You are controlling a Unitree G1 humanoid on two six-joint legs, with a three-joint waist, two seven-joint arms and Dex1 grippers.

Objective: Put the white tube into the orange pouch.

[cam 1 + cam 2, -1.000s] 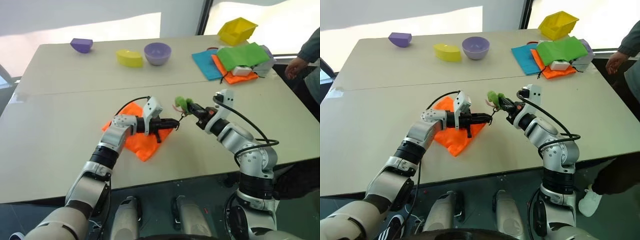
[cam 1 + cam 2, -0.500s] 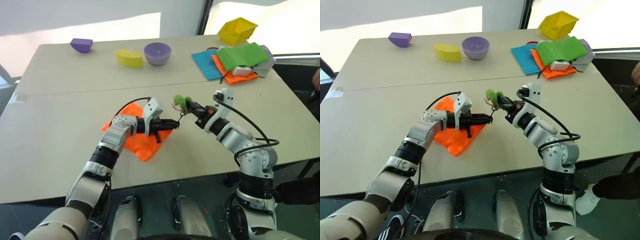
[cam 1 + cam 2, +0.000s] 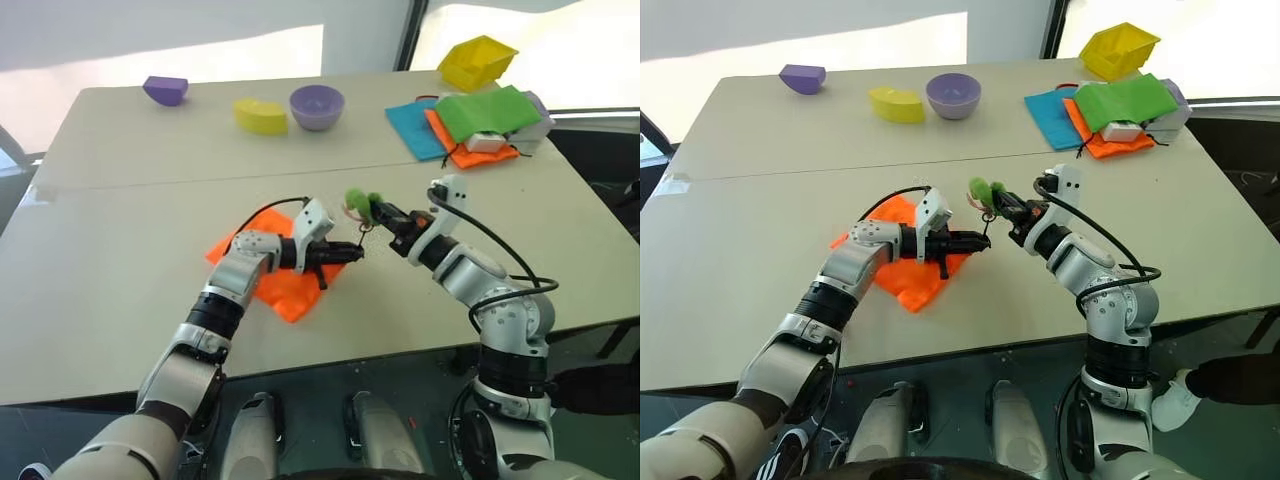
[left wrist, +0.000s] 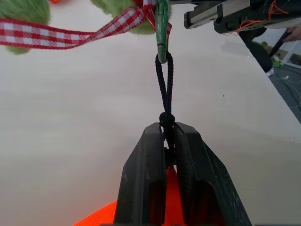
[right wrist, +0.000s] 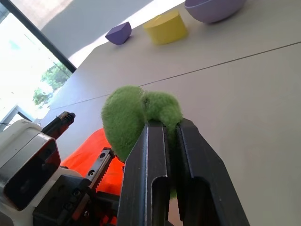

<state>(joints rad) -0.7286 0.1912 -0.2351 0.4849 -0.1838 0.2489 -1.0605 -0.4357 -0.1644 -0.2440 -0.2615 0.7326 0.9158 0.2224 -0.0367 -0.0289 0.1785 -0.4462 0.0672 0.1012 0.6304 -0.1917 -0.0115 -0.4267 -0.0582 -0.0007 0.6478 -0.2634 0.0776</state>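
Orange pouch: lay on near surface. Left gripper clamped its black cord; right gripper pinched the green ring.

I see a soft matt orange pouch of cloth, its braided black cord meeting a fuzzy green ring tied with checked woven ribbon, on a smooth, faintly glossy table.
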